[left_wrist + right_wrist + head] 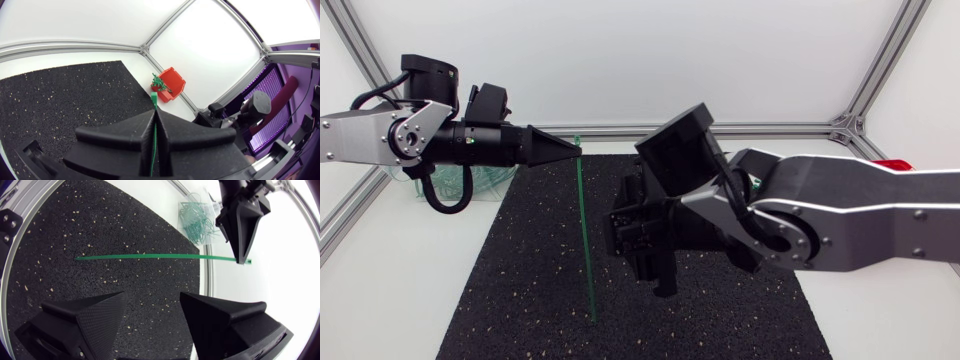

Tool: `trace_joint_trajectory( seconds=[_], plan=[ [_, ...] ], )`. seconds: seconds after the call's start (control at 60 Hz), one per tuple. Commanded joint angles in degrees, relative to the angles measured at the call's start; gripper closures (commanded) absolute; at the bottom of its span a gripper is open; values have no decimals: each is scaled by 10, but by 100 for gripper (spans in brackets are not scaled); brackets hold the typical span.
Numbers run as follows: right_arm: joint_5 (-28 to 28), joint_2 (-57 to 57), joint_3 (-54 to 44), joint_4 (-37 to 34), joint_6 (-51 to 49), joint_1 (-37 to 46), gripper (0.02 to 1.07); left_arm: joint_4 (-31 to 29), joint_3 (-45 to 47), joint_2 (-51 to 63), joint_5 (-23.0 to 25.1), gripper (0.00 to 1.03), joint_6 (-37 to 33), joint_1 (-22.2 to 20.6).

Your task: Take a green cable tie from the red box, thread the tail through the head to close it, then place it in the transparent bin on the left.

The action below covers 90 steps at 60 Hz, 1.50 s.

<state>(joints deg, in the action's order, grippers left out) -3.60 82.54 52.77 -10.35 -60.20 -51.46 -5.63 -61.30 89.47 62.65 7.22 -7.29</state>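
Transparent bin point(184, 206) is sitting at the far left, behind the left arm, and is already holding a heap of green ties.

Left gripper point(575, 152) is pointing toward the middle of the table. Its fingers are pressed together on the green cable tie point(586, 240), close to the head, which is poking out just past the fingertips on the far side. The tail is running toward the near edge over the black mat point(520, 290). I cannot tell whether its tip is touching the mat.

Judgement: gripping near the head is keeping the eye steady and exposed. It is also leaving the long tail free for the other arm to bend round.

Right gripper point(153, 295) is hovering over the middle of the mat, just right of the strap. Its fingers are apart with nothing between them. The strap is lying across ahead of them, untouched. It is probably lining up to catch the tail. No loop is showing, so threading is not yet done.

Red box point(176, 86) is sitting at the far right with spare ties in it, well apart from both grippers.

Risk: the thin strap is looking floppy and could swing away from the closing fingers.
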Motion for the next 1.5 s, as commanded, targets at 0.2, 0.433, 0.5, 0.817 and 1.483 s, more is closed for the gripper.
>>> trace_joint_trajectory(
  seconds=[0.2, 0.433, 0.5, 0.817, 1.483],
  plan=[
    [-53, 6, -58, 95, -113, -64, 30, -90, -77, 11, -5, 100, -11, 0],
    [-93, 33, -105, 202, -172, -94, 30, -157, -116, 36, -16, 100, -11, -1],
    [-100, 45, -117, 238, -193, -99, 30, -166, -119, 37, -17, 100, -10, -1],
    [-128, 82, -166, 392, -339, -114, 30, -192, -131, 39, -32, 100, -12, -11],
    [-9, 151, -189, 462, -584, -86, 31, -238, -163, 80, -38, 100, -75, -16]
  ],
)
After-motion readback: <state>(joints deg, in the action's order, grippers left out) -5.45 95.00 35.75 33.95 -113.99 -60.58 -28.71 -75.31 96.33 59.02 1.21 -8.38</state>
